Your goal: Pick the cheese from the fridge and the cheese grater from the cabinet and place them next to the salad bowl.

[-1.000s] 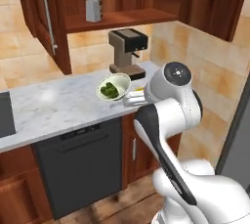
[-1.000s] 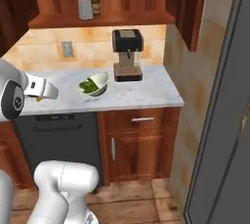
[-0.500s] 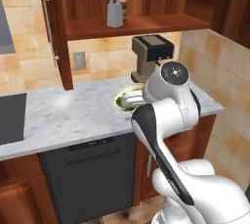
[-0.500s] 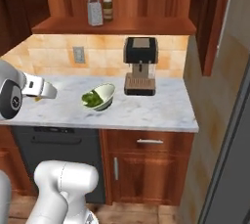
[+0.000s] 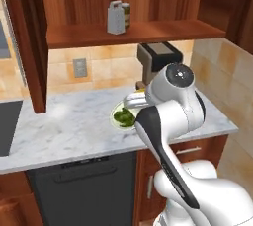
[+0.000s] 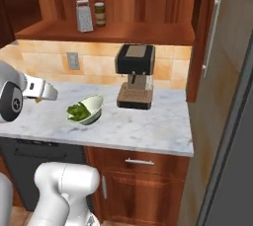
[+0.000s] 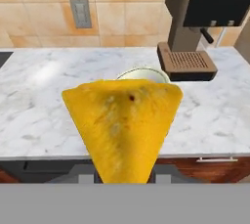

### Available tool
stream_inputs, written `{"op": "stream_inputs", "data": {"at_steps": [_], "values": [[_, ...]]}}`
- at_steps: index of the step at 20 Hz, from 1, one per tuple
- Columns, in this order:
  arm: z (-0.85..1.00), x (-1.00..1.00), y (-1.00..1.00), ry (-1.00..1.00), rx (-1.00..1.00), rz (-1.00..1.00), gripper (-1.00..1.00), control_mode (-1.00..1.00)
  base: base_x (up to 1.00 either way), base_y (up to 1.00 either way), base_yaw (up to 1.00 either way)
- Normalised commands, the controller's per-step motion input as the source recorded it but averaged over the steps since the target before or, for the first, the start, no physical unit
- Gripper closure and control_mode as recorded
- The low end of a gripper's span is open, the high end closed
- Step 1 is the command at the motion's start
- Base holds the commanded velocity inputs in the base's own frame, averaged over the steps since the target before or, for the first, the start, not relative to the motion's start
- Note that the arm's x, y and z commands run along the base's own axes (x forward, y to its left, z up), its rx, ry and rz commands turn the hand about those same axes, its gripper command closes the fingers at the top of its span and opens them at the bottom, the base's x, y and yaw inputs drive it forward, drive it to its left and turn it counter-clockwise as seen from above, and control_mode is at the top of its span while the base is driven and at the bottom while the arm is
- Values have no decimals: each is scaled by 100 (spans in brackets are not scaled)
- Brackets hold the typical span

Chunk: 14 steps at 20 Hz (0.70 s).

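Observation:
A yellow-orange cheese wedge hangs close in the hand view, with my gripper shut on its lower tip and the fingers hidden behind it. Just beyond it, the salad bowl shows a pale rim. From the base cameras, the salad bowl sits on the marble counter, and my hand hovers above the counter to its left. The grey cheese grater stands upright on the open shelf of the reddish-brown cabinet.
A coffee machine stands right of the bowl against the tiled wall. A dark jar sits beside the grater. The cabinet door hangs open at the right, and the dark grey fridge rises beyond it. A dark dishwasher sits under the counter.
The whole scene has shifted in both base views, so the base has driven closer to the counter. The gripper stays shut on the cheese, and the bowl and grater keep their places.

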Motion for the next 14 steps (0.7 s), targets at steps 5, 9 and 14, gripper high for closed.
{"op": "stream_inputs", "data": {"at_steps": [5,9,14], "values": [[0,0,0,0,0,0,100,100,66,-17,16],[0,0,0,0,0,0,100,100,65,-15,16],[0,0,0,0,0,0,100,100,66,-12,17]]}}
